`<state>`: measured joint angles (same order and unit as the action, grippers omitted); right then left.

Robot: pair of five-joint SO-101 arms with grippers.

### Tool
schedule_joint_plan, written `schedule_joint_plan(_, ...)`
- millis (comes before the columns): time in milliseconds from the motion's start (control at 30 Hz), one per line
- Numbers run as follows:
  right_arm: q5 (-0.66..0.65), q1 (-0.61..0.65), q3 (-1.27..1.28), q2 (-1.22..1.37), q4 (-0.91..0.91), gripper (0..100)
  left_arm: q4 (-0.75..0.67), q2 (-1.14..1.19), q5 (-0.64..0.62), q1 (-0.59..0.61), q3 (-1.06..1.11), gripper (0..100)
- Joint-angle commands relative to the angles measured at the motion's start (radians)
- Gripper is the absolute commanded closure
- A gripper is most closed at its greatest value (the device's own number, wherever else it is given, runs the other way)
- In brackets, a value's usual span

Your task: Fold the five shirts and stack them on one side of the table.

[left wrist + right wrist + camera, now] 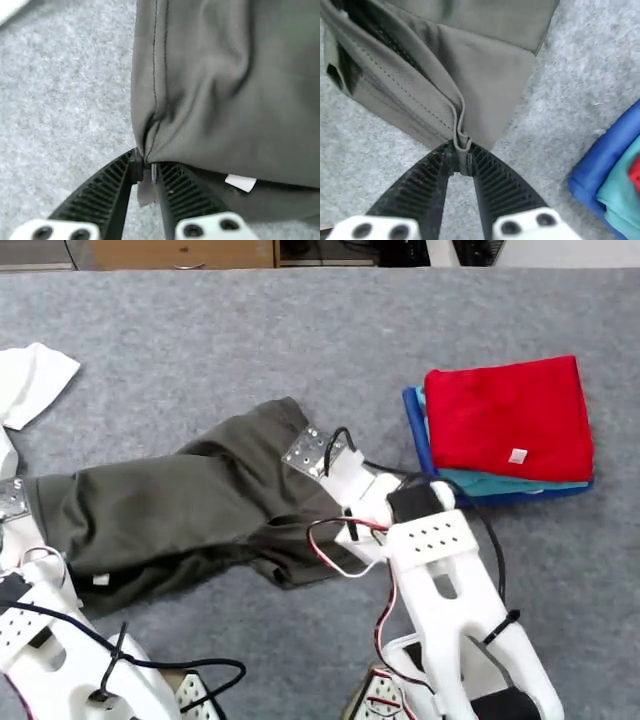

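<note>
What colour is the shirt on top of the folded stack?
Red. The top shirt shows best in the high view.

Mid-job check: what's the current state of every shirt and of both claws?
olive shirt: unfolded, rumpled on the table, pinched at two edges.
left claw: shut on the olive shirt's edge.
right claw: shut on the olive shirt's hem.
red shirt: folded, lying on the teal one.
teal shirt: folded, between red and blue.
blue shirt: folded, at the bottom.
white shirt: unfolded, bunched, far from the folded ones.

Rumpled olive shirt [170, 505] near folded stack [510, 420]
</note>
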<state>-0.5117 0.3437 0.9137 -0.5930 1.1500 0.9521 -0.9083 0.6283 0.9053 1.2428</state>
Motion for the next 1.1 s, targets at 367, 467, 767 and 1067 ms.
schedule_joint_plan(367,-0.043,0.033,0.081,-0.027,-0.064,99.5,0.011,-0.019,0.034,-0.11,0.066,98)
schedule_joint_plan(467,-0.063,0.085,0.108,-0.028,-0.064,99.2,0.025,-0.019,0.038,-0.109,0.069,98)
schedule_joint_plan(767,-0.063,0.113,0.137,-0.028,-0.072,77.7,0.183,-0.019,0.087,-0.1,0.04,85)
schedule_joint_plan(1067,-0.063,0.111,0.131,-0.028,-0.072,68.5,0.181,-0.019,0.086,0.038,-0.035,81)
